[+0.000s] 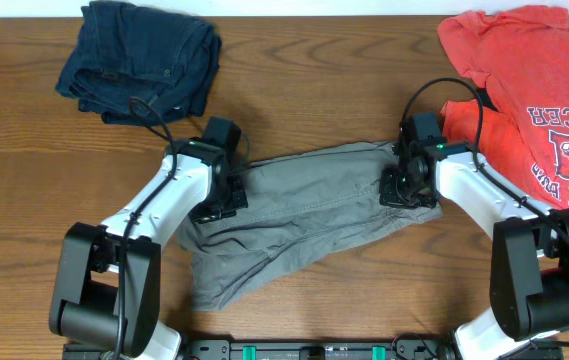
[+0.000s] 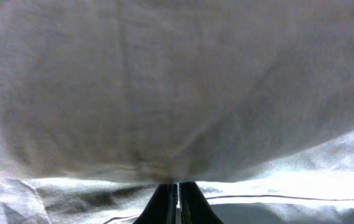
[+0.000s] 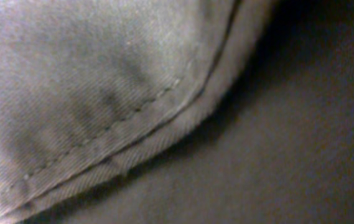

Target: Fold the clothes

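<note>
The left pincer (image 1: 186, 203) is closed on the left end of the shorts (image 1: 294, 200). In its wrist view the two fingers meet with no gap at the left pincer (image 2: 178, 200) tip, and a fold of the grey shorts (image 2: 164, 93) rises directly from them and fills the picture. The right pincer (image 1: 404, 186) is closed as well, down on the opposite end of the garment. Its own fingers do not show in the right wrist view, but a stitched hem of the shorts (image 3: 102, 99) sits pressed close against the lens, so it most likely has that edge pinched. Between the two arms the shorts lie stretched across the middle of the wooden surface (image 1: 314, 90), creased, with one part trailing toward the near edge on the left. A dark navy garment (image 1: 139, 60) lies bunched at the far left and a red T-shirt (image 1: 524, 80) at the far right, both apart from the work. By my reading, the step in hand is the paired grasp before the first fold. The next move calls for both arms to open their pincers and let go of the cloth, leaving the shorts lying flat and still unfolded.
</note>
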Available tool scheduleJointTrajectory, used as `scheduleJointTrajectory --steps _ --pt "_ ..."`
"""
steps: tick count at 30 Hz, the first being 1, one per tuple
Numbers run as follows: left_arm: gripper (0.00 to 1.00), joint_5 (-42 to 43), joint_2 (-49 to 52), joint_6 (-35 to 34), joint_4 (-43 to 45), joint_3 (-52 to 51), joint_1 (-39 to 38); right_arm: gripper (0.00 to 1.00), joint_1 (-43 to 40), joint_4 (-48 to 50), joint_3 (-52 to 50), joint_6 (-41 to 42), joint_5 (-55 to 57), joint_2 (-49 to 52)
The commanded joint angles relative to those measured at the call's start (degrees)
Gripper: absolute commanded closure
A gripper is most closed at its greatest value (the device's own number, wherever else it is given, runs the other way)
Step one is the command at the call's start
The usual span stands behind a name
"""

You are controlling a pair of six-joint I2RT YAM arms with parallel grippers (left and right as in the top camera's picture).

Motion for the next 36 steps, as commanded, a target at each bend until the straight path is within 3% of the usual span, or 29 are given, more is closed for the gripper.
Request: scheduleJointTrajectory --steps 1,15,23,31,36 --pt "0.94 -0.6 0.8 -0.3 0.4 -2.2 -1.5 0.99 0.3 0.5 -1.0 1.3 -0.5 -0.1" --pt "0.94 -0.9 0.8 -0.6 1.1 -5.3 -3.9 0.99 0.3 0.7 -1.0 1.3 -0.5 -0.1" --pt "0.94 -12.6 0.9 -0.6 12.7 -5.6 -3.6 0.99 0.3 1.3 -1.0 1.3 -0.4 -0.1" --pt "0.94 -16.1 0.9 -0.5 29.2 -5.6 0.1 0.99 0.3 1.3 -1.0 1.3 -0.4 -0.1" --pt "0.94 -16.1 0.9 0.7 29.8 -5.6 2.4 0.99 0.3 2.8 -1.0 1.6 -0.4 -0.1"
